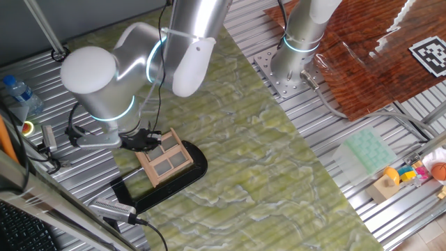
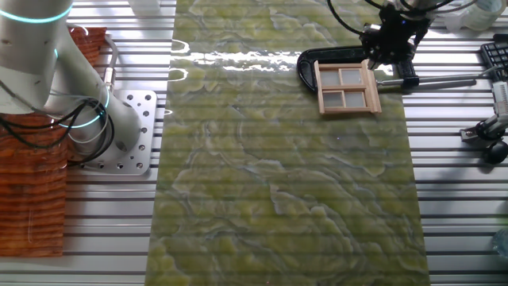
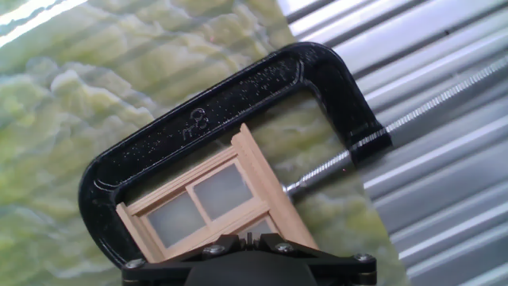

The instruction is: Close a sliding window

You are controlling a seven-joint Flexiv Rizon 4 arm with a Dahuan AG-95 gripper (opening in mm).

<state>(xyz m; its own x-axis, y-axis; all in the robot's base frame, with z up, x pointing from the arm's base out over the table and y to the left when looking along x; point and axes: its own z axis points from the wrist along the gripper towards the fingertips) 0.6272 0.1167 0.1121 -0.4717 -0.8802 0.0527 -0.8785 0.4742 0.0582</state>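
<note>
The sliding window (image 1: 166, 157) is a small tan wooden frame with grey panes. It lies on the green cloth, held in a black C-clamp (image 1: 197, 169). It also shows in the other fixed view (image 2: 345, 87) and in the hand view (image 3: 214, 202). My gripper (image 1: 143, 139) sits at the window's edge on the clamp-screw side. In the other fixed view the gripper (image 2: 379, 54) is at the window's far right corner. In the hand view the gripper (image 3: 248, 238) shows its fingers close together over the frame, holding nothing. The fingertips are hidden.
The clamp's screw rod (image 2: 444, 79) sticks out over the ribbed metal table. A second arm's base (image 1: 293, 63) stands at the back. A water bottle (image 1: 17, 90), a green mat (image 1: 366, 150) and small toys (image 1: 390, 185) lie at the sides.
</note>
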